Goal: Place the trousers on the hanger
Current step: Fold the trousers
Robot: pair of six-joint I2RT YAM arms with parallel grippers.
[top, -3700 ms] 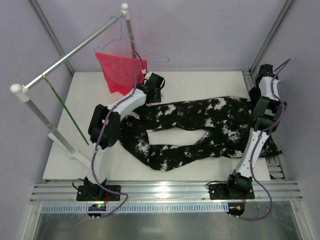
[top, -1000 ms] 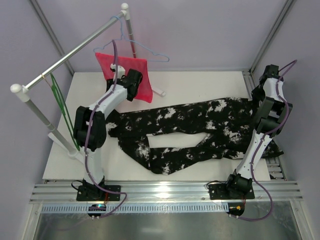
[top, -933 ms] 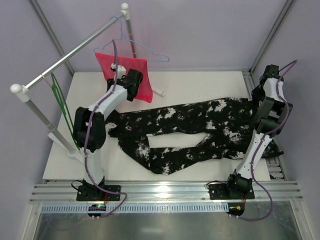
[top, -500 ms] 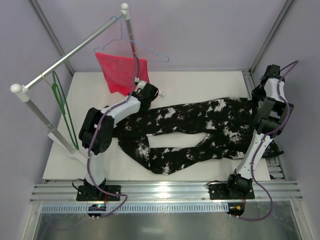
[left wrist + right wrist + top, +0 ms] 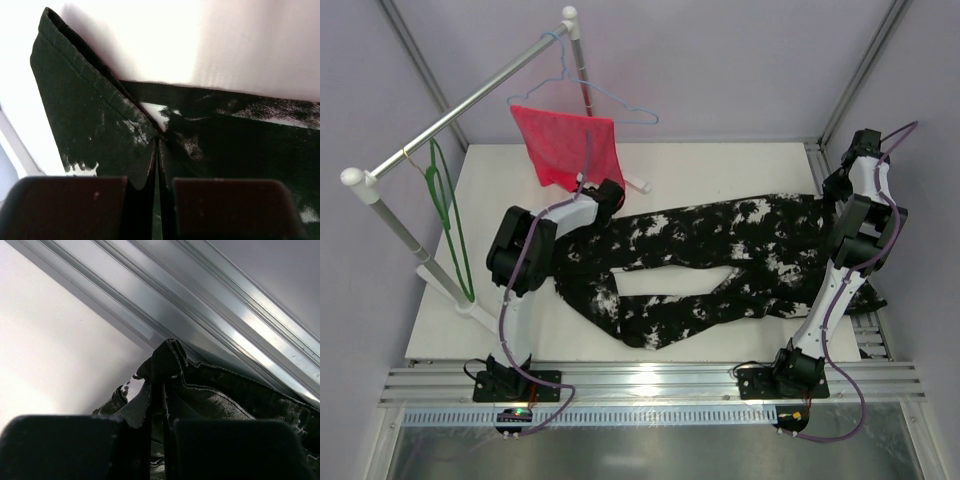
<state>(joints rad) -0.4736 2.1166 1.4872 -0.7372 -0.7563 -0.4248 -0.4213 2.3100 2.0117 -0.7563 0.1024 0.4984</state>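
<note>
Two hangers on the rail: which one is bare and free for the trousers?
The green hanger, at the near left end of the rail, hangs bare. The pale blue wire hanger at the far end carries the red cloth.

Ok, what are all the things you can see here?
trousers: one, black with white splotches, flat on the table
hanger: one, bright green, hanging on the rail
wire hanger: one, pale blue, at the rail's far end
cloth: one, red, draped on the wire hanger
rail: one, silver, left side
table: one, white
left gripper: one, black, shut on the trousers
right gripper: one, black, shut on the trousers
</note>
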